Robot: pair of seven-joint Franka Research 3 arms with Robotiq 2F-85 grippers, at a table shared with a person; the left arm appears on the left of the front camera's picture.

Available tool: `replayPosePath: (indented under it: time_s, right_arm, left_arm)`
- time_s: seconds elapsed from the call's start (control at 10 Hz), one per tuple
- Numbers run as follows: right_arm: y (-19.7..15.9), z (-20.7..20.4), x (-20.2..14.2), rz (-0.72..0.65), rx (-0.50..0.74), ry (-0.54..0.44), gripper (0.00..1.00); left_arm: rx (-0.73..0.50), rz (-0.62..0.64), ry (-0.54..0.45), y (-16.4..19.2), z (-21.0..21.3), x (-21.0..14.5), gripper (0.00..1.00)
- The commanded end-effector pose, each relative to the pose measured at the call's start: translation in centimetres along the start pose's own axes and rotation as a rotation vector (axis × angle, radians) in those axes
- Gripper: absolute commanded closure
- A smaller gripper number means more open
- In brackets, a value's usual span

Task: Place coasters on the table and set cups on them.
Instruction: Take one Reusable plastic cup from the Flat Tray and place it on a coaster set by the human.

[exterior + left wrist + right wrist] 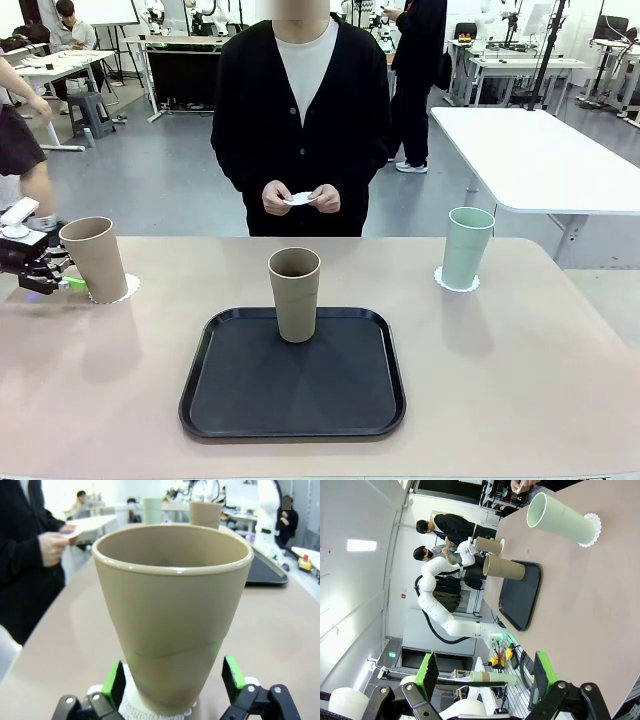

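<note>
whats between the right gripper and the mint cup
Bare table. In the right wrist view, nothing lies on the stretch from the open right gripper to the mint cup, which stands on its coaster.

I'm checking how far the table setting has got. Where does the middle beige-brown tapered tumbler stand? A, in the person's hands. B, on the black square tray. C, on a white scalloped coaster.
B: the middle beige-brown tapered tumbler stands upright on the black square tray, near its far edge.
</note>
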State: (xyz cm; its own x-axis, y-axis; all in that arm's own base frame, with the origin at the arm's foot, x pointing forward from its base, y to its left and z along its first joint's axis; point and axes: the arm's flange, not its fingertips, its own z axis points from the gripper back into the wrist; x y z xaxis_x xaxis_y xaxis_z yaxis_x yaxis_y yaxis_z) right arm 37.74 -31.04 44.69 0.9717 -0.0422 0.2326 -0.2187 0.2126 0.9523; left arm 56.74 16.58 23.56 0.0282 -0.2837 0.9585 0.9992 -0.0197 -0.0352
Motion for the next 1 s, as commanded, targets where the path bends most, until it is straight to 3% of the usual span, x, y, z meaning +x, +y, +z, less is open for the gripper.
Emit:
replayPosePath:
  time_s: [0.0,0.3,0.6,0.7,0.9]
  right_arm:
    - [0.2,0.0,0.0,-0.001,-0.003,0.002,0.00]
    - [0.2,0.0,0.0,-0.001,-0.003,0.002,0.00]
    - [0.2,0.0,0.0,-0.001,-0.003,0.002,0.00]
    - [0.2,0.0,0.0,-0.001,-0.003,0.002,0.00]
    - [0.2,0.0,0.0,-0.001,-0.003,0.002,0.00]
  left_arm:
    - [-0.004,-0.012,0.061,0.2,0.4,0.2,0.00]
    - [0.012,-0.052,0.140,-0.3,2.1,1.3,0.00]
    - [0.089,-0.090,0.414,-1.6,6.5,5.1,0.00]
    - [0.140,-0.079,0.519,-2.6,8.1,8.0,0.00]
    - [0.341,0.078,0.656,-6.4,9.6,16.7,0.00]
